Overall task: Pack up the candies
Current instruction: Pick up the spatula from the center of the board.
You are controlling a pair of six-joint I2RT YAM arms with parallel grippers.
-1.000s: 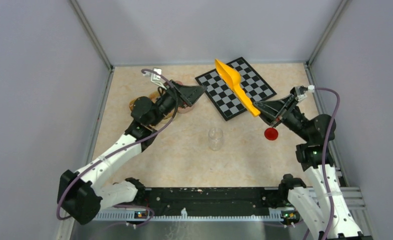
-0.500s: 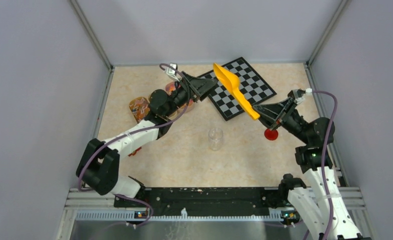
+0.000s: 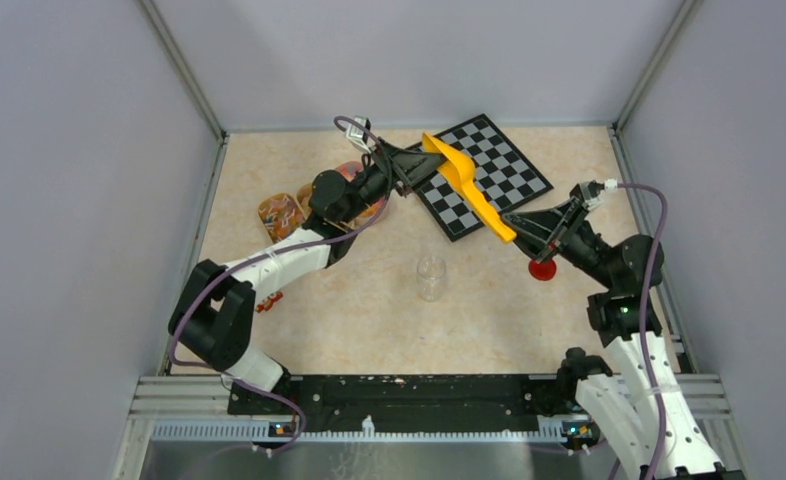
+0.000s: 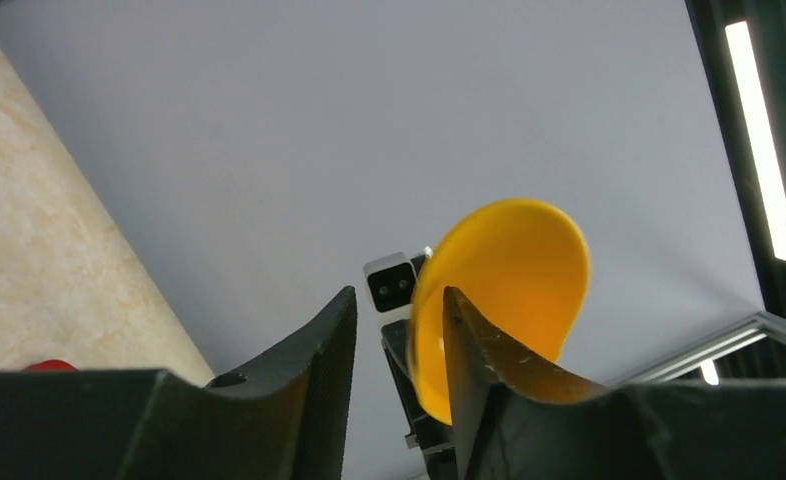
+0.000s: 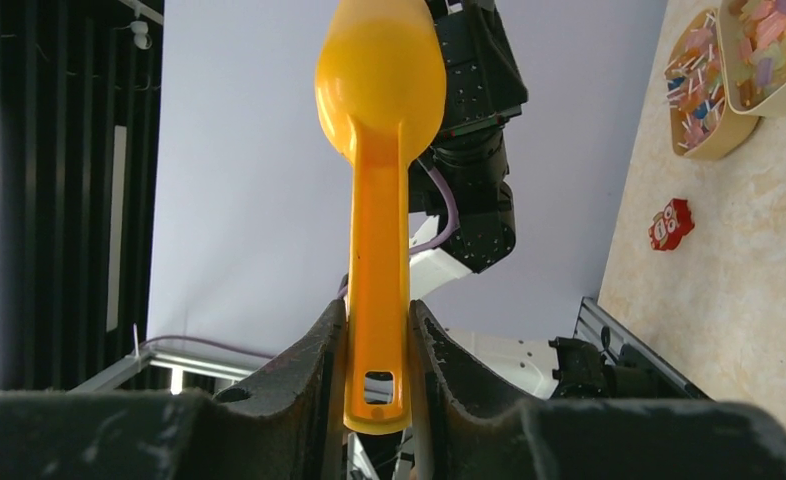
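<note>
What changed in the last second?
Left gripper swung right from over the candies to the scoop's bowl end, jaws open. Right gripper still clamps the handle; scoop barely shifted. Jar, red lid, chessboard unmoved.

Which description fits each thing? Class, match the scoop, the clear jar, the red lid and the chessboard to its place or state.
1 scoop
2 clear jar
3 red lid
4 chessboard

A at the far end of the table
B held in the right gripper
C stands upright, lid off
D flat on the table, off the jar

Pairs: 1-B, 2-C, 3-D, 4-A
</note>
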